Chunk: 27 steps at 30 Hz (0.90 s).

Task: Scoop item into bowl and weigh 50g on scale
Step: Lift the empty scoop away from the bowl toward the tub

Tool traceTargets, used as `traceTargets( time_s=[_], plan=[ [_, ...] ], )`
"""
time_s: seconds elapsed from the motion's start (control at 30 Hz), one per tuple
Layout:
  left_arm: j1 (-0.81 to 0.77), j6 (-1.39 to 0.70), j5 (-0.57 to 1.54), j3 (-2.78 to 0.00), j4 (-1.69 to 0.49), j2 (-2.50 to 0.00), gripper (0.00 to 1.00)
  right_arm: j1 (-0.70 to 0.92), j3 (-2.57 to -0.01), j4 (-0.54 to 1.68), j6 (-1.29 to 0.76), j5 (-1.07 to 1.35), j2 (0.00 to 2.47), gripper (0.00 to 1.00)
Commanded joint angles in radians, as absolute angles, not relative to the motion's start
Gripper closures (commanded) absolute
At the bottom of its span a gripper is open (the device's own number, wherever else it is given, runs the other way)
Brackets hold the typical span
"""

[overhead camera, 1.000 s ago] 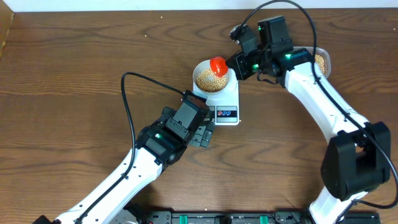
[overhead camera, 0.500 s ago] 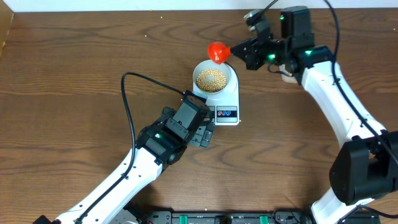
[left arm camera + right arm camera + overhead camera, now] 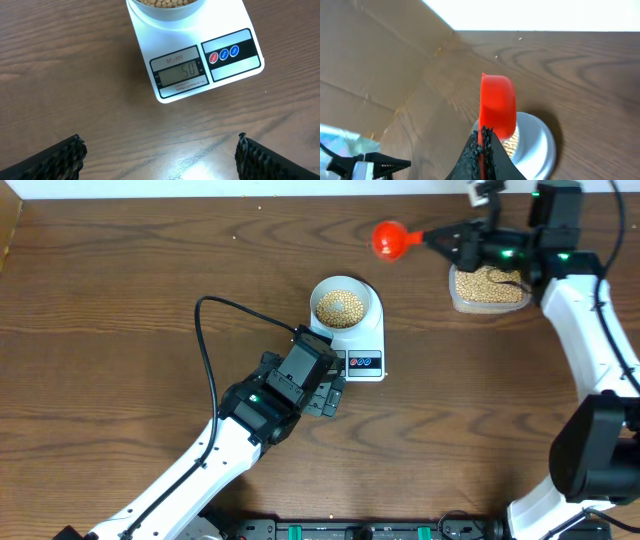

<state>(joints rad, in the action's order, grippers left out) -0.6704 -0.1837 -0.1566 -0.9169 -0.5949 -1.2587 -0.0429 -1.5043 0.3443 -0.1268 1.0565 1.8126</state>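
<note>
The pale bowl (image 3: 343, 304) holds tan beans (image 3: 339, 305) and stands on the white scale (image 3: 363, 348). In the left wrist view the scale's display (image 3: 180, 74) reads 50, below the bowl (image 3: 165, 11). My left gripper (image 3: 328, 395) is open and empty just in front of the scale, its fingers wide apart in the left wrist view (image 3: 159, 157). My right gripper (image 3: 452, 242) is shut on the handle of a red scoop (image 3: 387, 238), held in the air far right of the bowl. The right wrist view shows the gripper (image 3: 483, 147), the scoop (image 3: 497, 105) and the bowl (image 3: 535, 145) beneath.
A clear plastic tub (image 3: 488, 285) of beans sits at the far right, under my right arm. A black cable (image 3: 205, 350) loops over the table left of the scale. A cardboard wall (image 3: 375, 65) stands along the table's left edge.
My right gripper has lifted the red scoop out of the bowl and carried it up and to the right, uncovering the tub. The left arm has not moved.
</note>
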Motion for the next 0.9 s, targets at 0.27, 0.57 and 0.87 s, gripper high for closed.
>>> traceTargets(
  time_s=[0.27,0.57,0.87],
  plan=[
    [-0.671,-0.189,-0.166,-0.917,-0.596,-1.255,0.02,-0.293,-1.513,0.454,-0.102,1.048,1.782,0.98],
    [-0.671,-0.189,-0.166,-0.917,-0.596,-1.255,0.02,-0.324,-1.513,0.607,-0.011,0.780,1.772,0.98],
    [-0.671,-0.189,-0.166,-0.917,-0.596,-1.255,0.02,-0.276,-1.513,0.644,0.031,0.404,1.703,0.98]
  ],
)
